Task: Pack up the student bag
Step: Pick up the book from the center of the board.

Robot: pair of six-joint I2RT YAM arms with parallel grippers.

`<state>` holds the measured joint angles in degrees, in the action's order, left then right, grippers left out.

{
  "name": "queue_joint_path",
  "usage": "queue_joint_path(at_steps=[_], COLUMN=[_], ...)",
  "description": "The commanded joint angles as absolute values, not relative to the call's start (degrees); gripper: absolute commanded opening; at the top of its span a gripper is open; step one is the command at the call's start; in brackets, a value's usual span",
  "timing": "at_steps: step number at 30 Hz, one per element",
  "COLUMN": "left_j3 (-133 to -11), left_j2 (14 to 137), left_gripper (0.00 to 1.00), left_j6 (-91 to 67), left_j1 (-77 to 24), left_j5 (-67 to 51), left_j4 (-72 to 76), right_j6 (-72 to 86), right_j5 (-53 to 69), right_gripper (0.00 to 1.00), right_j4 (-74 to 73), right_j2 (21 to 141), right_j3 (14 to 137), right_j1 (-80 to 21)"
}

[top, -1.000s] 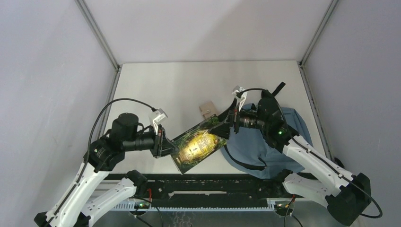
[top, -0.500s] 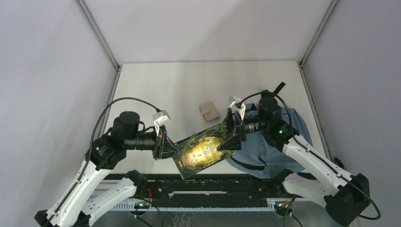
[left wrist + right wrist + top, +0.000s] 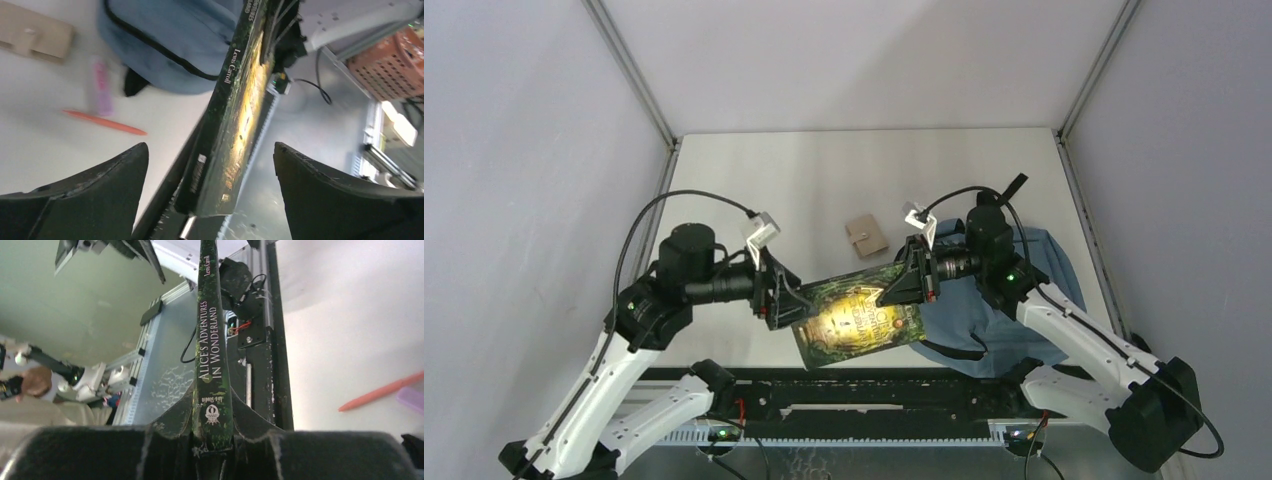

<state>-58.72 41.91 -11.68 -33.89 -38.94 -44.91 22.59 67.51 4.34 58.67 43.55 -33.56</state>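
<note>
White table (image 3: 824,180) between grey walls carries the blue backpack (image 3: 984,310), which lies at the near right part. Just left of the backpack, the right gripper (image 3: 902,285) is clamped on the spine of a green book (image 3: 859,318). Further left of the backpack, the left gripper (image 3: 786,300) has its jaws wide apart on both sides of the book's other end, not touching it. A small brown card case (image 3: 865,237) lies to the far left of the backpack.

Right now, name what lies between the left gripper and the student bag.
The green book, clamped in the right gripper, lies between the left gripper and the student bag; the top view shows it.
</note>
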Motion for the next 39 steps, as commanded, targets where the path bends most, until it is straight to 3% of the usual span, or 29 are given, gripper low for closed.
queue_joint_path(at_steps=[1, 7, 11, 17, 30, 32, 35, 36, 39], left_j3=[-62.8, -60.1, -53.4, -44.2, -38.5, -38.2, -37.9, -37.8, -38.7], left_j2=[41.2, 40.7, 38.8, 40.0, 42.3, 42.4, 41.9, 41.8, 42.7], left_gripper=[1.00, 1.00, 1.00, 1.00, 0.95, 0.88, 0.64, 0.53, 0.05], left_j6=[-13.5, -18.6, -26.4, -34.1, -40.4, -41.6, -43.1, -43.2, -40.2], left_j1=[-31.5, -23.3, -16.7, -15.6, -15.6, -15.6, -15.6, -15.7, -15.6], left_j5=[-30.4, -30.5, -39.2, -47.6, -54.6, -55.7, -55.9, -55.4, -51.8], left_j4=[-37.9, -36.1, -26.5, -15.5, -4.2, -2.7, -1.2, -1.4, -6.8], right_j6=[35.9, 48.0, 51.5, 55.1, 63.9, 64.1, 64.4, 64.8, 64.8], right_j5=[61.4, 50.5, 47.2, 50.1, 54.5, 53.7, 53.3, 53.3, 52.8], right_gripper=[0.00, 0.00, 0.00, 0.00, 0.00, 0.00, 0.00, 0.00, 0.00], right_j4=[15.0, 16.3, 15.5, 21.5, 37.2, 36.1, 37.1, 37.8, 37.5], right_j2=[55.6, 52.5, 52.5, 56.4, 67.6, 68.7, 70.1, 70.6, 71.8], right_j3=[42.9, 42.7, 42.5, 42.0, 41.7, 41.7, 41.7, 41.7, 41.9], right_j1=[-31.0, -26.1, -25.4, -25.0, -29.1, -29.3, -29.6, -29.7, -29.6])
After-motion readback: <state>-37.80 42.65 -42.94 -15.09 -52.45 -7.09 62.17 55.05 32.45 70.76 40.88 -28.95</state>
